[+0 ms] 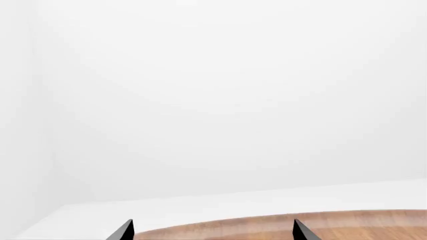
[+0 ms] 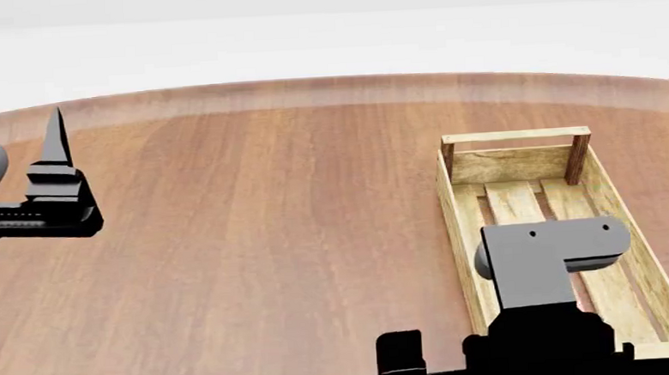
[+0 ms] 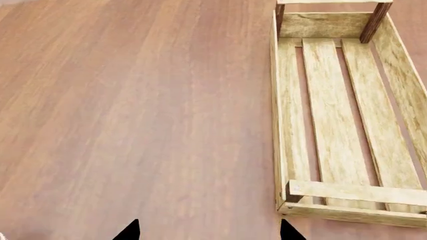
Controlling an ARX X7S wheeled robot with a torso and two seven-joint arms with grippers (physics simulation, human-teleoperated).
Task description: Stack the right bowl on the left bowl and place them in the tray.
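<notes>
No bowl shows in any view. The tray (image 2: 466,232), a long light-wood crate with a slatted bottom, lies on the right of the table and holds nothing; it also shows in the right wrist view (image 3: 333,115). My right gripper (image 3: 210,232) is open and empty over bare wood, just left of the tray's near corner. In the head view my right arm (image 2: 545,271) covers the tray's near part. My left gripper (image 2: 55,142) is raised at the far left, fingers pointing away; in its wrist view the left gripper (image 1: 213,232) is open and empty, facing the table's far edge.
The round wooden table (image 2: 268,225) has a curved far edge (image 1: 280,222) with white floor and wall beyond it.
</notes>
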